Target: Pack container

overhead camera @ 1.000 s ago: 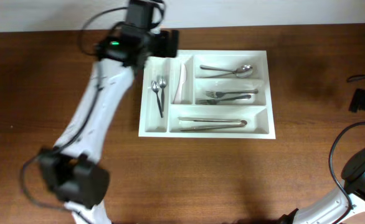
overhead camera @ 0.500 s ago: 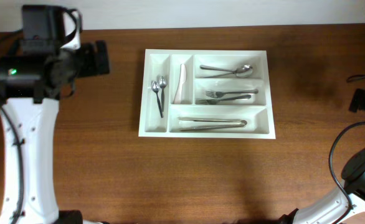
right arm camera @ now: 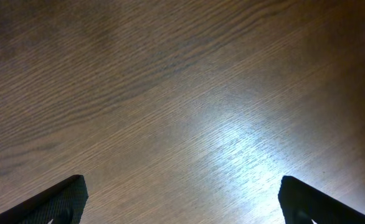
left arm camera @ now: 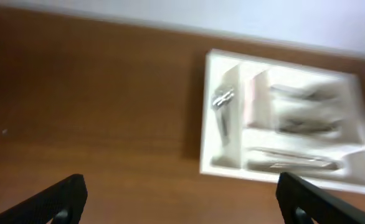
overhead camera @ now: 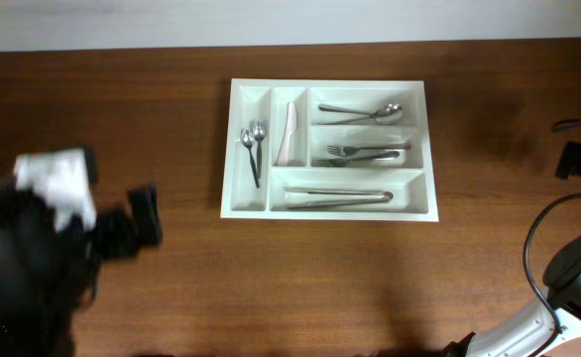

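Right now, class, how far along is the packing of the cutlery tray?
Looks done: all five compartments of the container hold cutlery. In hand: nothing; left gripper and right gripper stand open and empty. Left: apparently nothing; no loose cutlery shows on the table.

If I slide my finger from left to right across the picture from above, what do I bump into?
Blurry left arm → two small spoons in the container's first narrow slot → white utensil in the next narrow slot → right arm at the edge.
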`<state>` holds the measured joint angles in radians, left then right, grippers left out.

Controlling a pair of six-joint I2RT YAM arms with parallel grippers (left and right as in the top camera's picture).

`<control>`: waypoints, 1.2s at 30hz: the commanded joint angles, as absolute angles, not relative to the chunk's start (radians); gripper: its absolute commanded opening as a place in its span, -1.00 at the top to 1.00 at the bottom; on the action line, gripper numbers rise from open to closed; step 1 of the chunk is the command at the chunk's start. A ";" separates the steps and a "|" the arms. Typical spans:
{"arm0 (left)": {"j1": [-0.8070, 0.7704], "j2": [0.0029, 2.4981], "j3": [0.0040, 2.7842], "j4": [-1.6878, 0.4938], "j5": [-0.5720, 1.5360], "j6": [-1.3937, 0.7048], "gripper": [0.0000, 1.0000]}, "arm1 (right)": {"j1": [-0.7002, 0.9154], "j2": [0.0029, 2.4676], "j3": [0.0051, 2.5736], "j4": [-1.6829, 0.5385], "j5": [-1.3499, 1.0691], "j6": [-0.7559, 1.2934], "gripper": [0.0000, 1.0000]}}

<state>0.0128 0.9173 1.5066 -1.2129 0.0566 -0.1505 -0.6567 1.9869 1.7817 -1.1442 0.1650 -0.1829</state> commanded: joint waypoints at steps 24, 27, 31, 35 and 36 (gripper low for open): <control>0.014 0.509 1.107 -1.264 0.146 -0.162 -0.98 | -0.655 1.985 1.776 -1.143 0.165 -0.174 -0.97; 0.014 0.509 1.032 -1.175 0.146 -0.022 -0.98 | -0.655 1.985 1.776 -1.143 0.165 -0.174 -0.97; 0.014 0.509 0.886 -0.992 0.163 0.087 -0.98 | -0.655 1.985 1.776 -1.143 0.165 -0.174 -0.97; 0.014 0.509 0.712 -0.752 0.207 0.133 -0.98 | -0.655 1.985 1.776 -1.143 0.165 -0.174 -0.97; 0.014 0.509 0.646 -0.667 0.221 0.133 -0.98 | -0.655 1.985 1.776 -1.143 0.165 -0.174 -0.97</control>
